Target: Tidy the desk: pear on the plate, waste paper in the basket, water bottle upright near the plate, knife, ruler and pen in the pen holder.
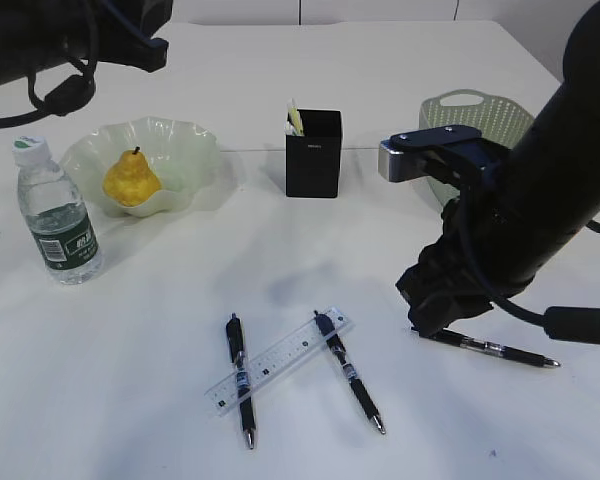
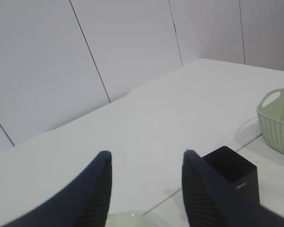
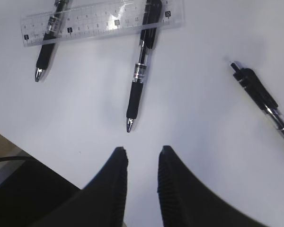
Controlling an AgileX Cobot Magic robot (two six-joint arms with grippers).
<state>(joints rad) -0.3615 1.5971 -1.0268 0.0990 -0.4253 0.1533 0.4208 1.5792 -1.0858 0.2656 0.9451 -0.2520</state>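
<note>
**A:** What is getting tidied on the big white counter (image 1: 310, 70) right now?

**B:** The pens and the ruler, I think. The basket (image 1: 472, 117) is sitting at the back right. The plate (image 1: 185, 150) is sitting at the back left, and the pear (image 1: 131, 180) is already lying in it. The water bottle (image 1: 58, 215) is standing up just beside the plate. The pen holder (image 1: 314, 153) is waiting in the middle at the back.

**A:** Where are the pens?

**B:** The ruler (image 3: 102, 21) is lying across two pens, the left pen (image 3: 49, 35) and the middle pen (image 3: 141, 71). A third pen (image 3: 262, 101) is lying alone, off to the right.

**A:** What is the right end effector (image 3: 141, 158) doing?

**B:** It is hanging over bare counter, partly open and holding nothing. It is near the tip of the middle pen.

**A:** And the left end effector (image 2: 146, 161)?

**B:** It is waiting up high, half open and empty.

**A:** What should come next?

**B:** I think the right one needs to go down over one pen, with a finger on each side, then squeeze. The middle pen is under the ruler, so pulling it may drag the ruler along.
</note>
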